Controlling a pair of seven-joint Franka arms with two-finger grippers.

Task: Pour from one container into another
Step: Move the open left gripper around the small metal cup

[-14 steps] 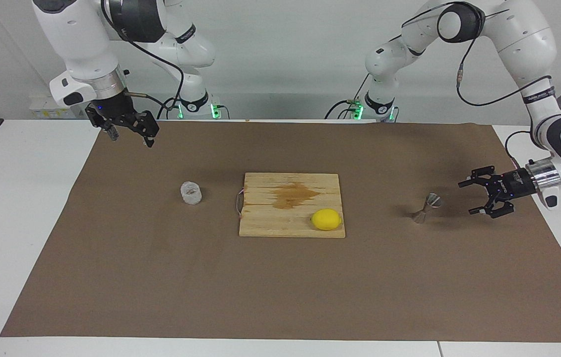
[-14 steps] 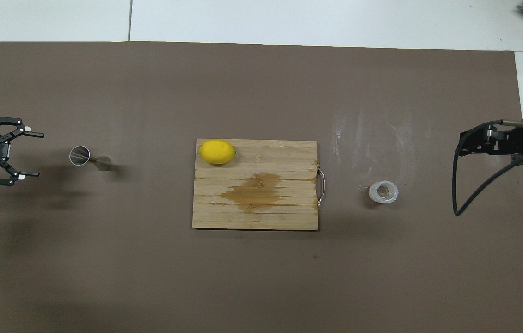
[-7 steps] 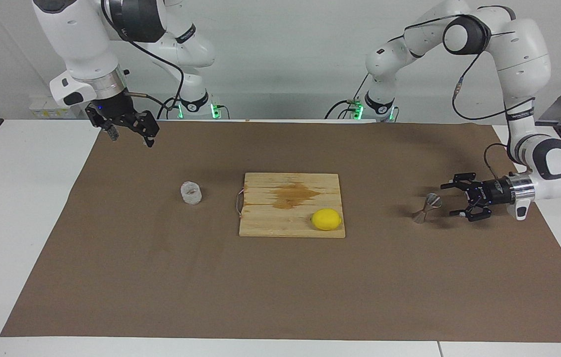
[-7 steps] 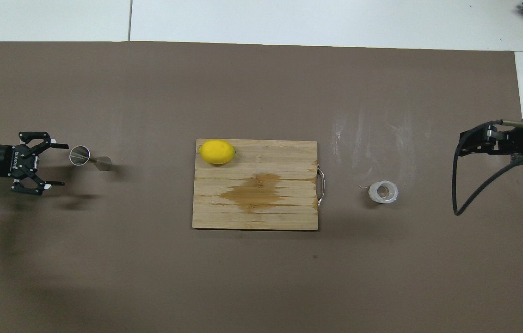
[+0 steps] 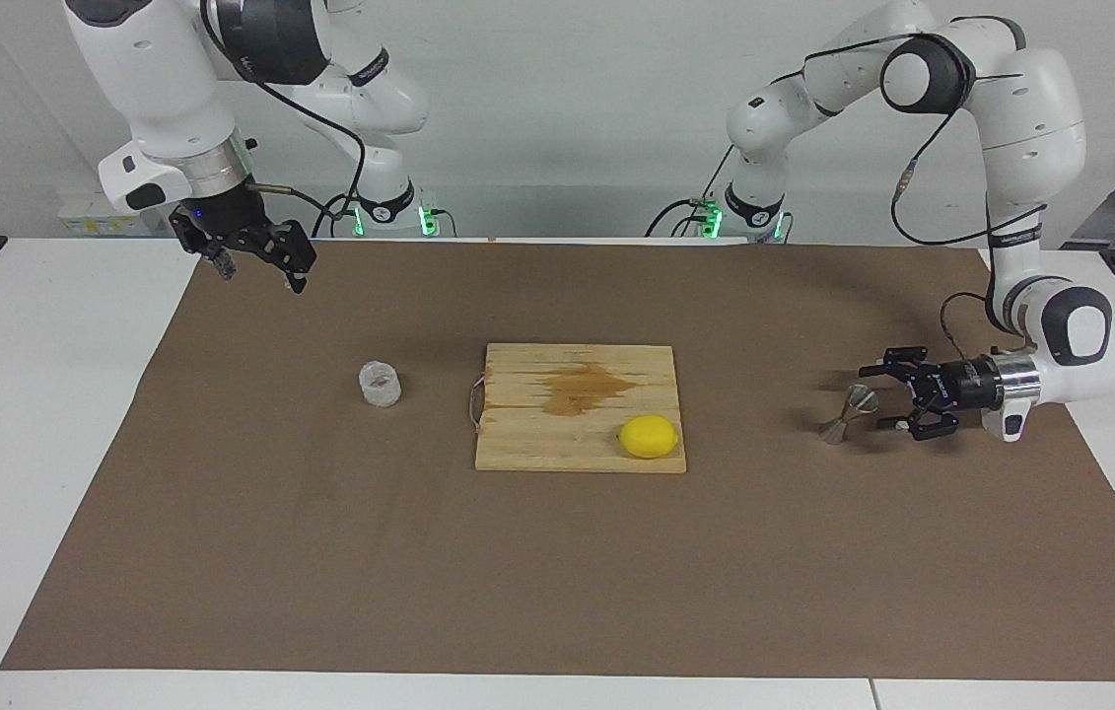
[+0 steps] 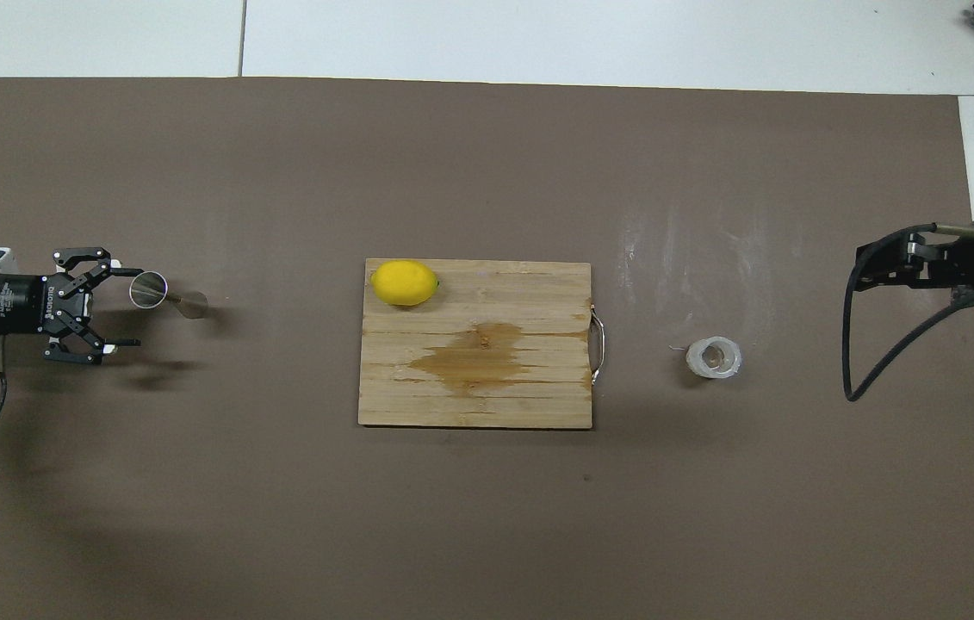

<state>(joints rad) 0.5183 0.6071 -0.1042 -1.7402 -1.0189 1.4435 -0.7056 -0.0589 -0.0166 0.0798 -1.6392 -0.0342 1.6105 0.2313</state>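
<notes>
brown mat [image 5: 557,572], left gripper [image 5: 878,398] spread wide, level at the jigger [image 5: 848,412] at its 9 o'clock, next close on it; glass cup [image 5: 380,384] untouched, right gripper [image 5: 256,264] open, waiting.

One marking shows: white lettering on the black body of the left end effector [image 6: 112,308] in the overhead view, at the worktop's nine o'clock edge, too small to read.
</notes>
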